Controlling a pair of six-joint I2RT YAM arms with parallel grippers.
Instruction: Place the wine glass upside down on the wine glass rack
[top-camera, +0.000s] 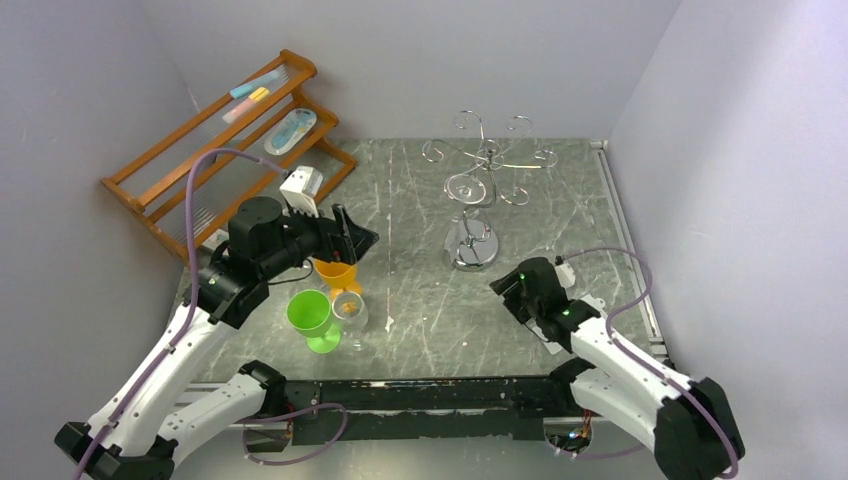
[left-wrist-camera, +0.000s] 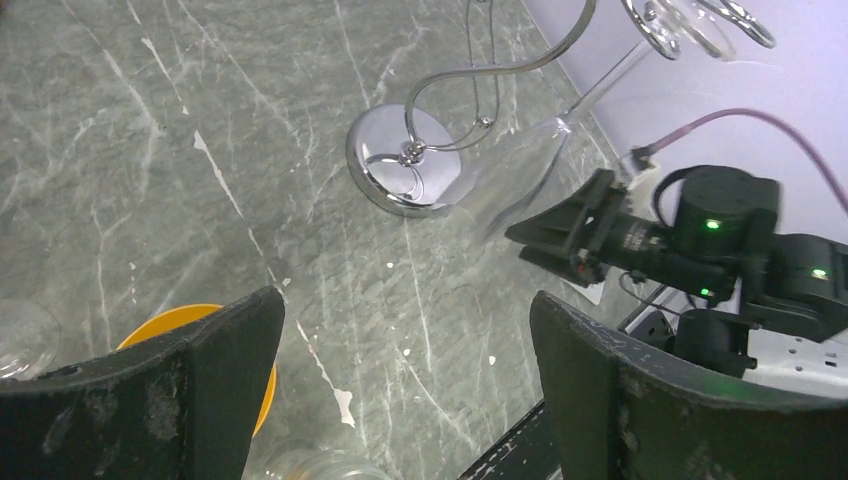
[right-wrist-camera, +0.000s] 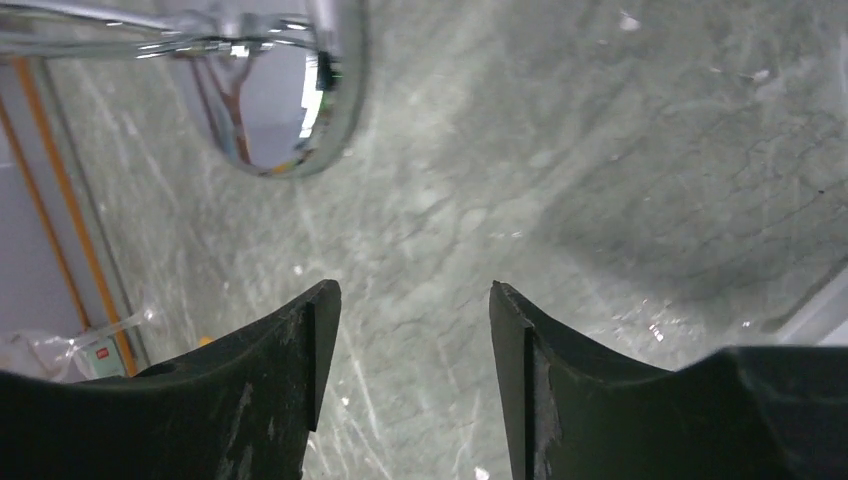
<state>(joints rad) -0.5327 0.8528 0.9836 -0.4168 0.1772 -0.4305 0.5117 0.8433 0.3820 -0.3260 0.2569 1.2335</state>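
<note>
I judge the wine glass (left-wrist-camera: 520, 175) already hung bowl-down on the wine glass rack (left-wrist-camera: 385, 150), left gripper (left-wrist-camera: 400, 335) spread empty above the cups and right gripper (right-wrist-camera: 413, 320) half open and empty beside the rack, next I close both.

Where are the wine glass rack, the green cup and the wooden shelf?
wine glass rack (top-camera: 476, 257), top external view, on its round chrome base.
green cup (top-camera: 309, 311), top external view, inside its bowl.
wooden shelf (top-camera: 199, 119), top external view, on its upper rail.
</note>
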